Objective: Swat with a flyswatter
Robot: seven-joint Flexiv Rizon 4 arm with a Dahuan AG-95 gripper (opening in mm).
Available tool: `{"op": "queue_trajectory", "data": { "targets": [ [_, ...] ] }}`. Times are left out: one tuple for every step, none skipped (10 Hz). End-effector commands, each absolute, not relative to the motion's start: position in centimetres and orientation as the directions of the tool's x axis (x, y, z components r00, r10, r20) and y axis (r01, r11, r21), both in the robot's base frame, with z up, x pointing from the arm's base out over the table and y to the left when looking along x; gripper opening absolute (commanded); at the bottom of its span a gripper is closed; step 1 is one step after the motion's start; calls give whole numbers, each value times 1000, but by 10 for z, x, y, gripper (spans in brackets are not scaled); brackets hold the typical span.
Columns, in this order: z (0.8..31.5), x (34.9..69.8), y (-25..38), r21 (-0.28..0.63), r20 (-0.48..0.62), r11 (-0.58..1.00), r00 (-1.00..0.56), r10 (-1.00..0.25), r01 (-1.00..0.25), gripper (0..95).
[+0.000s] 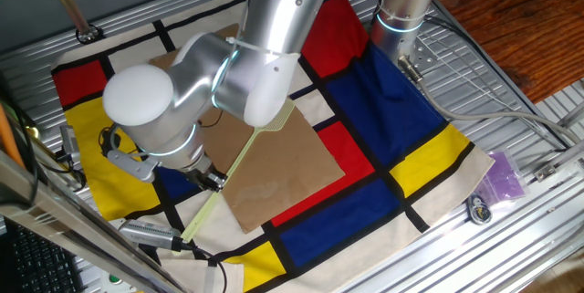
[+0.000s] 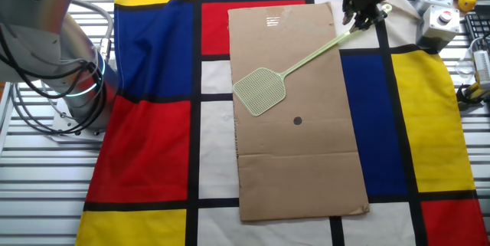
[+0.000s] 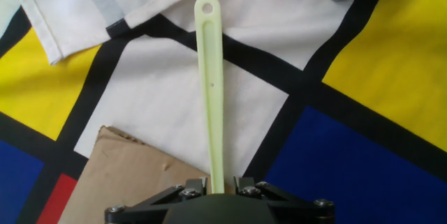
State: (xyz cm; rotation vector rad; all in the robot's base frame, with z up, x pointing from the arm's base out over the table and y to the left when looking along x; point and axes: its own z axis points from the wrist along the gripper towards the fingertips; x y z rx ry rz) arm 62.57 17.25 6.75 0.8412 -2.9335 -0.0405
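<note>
Flyswatter lies across the brown cardboard sheet on the table, which is covered by a red/blue/yellow/white checked cloth. In the other fixed view, left to right: mesh head sits near the sheet's left edge, handle runs toward 2 o'clock up to the gripper at the sheet's top right corner. A small dark dot on the cardboard sits at about 4 o'clock from the head, near but apart; likely the swat target, too small to identify.

Gripper: above the flyswatter handle, not yet holding it. In the hand view the fingers stand on either side of the pale handle, not closed on it, and the hang-hole end sticks out past them toward 12 o'clock.

Progress, as a judgement: grasp not yet done. Head looks low on or flat against the cardboard; can't tell whether it touches. The dot is not under the head, so a hit on it looks not yet made. Left: grasp, lift and strike down on the dot.

Hidden or unclear: in one fixed view the arm covers most of the head and the gripper is only partly visible under the wrist. Hand view cuts off the head entirely. Height of the head above the sheet not readable.
</note>
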Motion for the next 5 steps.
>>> {"op": "queue_trajectory", "data": {
  "targets": [
    [60,624,172,46,71,847,-843,-532,-530,190],
    [57,626,173,42,71,847,-844,-531,-530,190],
    [53,629,173,43,69,847,-844,-531,-530,190],
    [49,632,173,43,66,846,-844,-533,-531,190],
    [44,634,174,43,63,845,-843,-535,-533,190]
  ]
}}
